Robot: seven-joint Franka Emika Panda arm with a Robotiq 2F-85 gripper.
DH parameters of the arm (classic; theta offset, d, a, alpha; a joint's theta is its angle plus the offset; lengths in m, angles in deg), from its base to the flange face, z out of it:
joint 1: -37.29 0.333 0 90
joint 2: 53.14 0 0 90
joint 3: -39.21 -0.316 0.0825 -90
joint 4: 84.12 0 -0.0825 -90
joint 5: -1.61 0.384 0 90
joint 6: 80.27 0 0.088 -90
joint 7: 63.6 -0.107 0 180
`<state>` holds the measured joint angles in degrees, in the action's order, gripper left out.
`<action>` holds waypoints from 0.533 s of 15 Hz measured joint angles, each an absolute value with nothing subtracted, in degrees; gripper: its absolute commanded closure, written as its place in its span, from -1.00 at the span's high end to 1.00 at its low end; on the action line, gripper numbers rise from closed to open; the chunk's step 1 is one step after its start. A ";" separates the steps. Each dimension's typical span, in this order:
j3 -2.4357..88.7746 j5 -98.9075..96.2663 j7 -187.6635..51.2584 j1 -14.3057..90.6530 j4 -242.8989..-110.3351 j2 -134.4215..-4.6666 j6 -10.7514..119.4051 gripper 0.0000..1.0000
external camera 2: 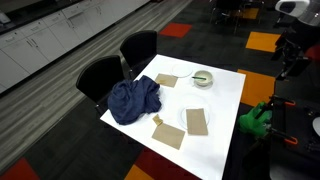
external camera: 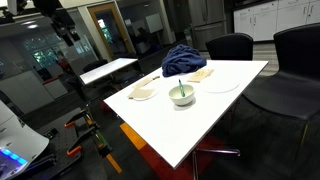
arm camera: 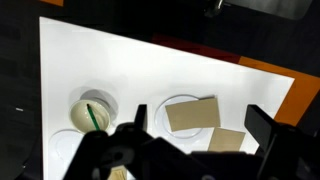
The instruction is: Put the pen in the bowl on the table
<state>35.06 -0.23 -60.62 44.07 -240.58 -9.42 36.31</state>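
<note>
The white-cream bowl (external camera: 181, 96) stands on the white table (external camera: 205, 122), near its middle edge. It also shows in an exterior view (external camera 2: 203, 79) and in the wrist view (arm camera: 94, 108). The dark green pen (arm camera: 93, 118) rests inside the bowl, leaning on its rim; it shows as a thin dark stick in an exterior view (external camera: 179, 88). My gripper (arm camera: 200, 113) is open and empty, high up, beyond the table's edge and well to the side of the bowl. In an exterior view the arm (external camera: 62, 24) is up and off the table.
A blue cloth (external camera 2: 133, 100) lies bunched at the table's chair end. A flat white plate (arm camera: 178, 100) carries a brown napkin (arm camera: 192, 114); more napkins (external camera 2: 168, 131) lie nearby. A shallow pale dish (external camera: 144, 93) sits beside the bowl. Black chairs (external camera: 229, 46) stand at the table.
</note>
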 measured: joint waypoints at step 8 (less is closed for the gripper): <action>46.41 -7.33 -45.45 39.61 -236.20 -15.84 50.82 1.00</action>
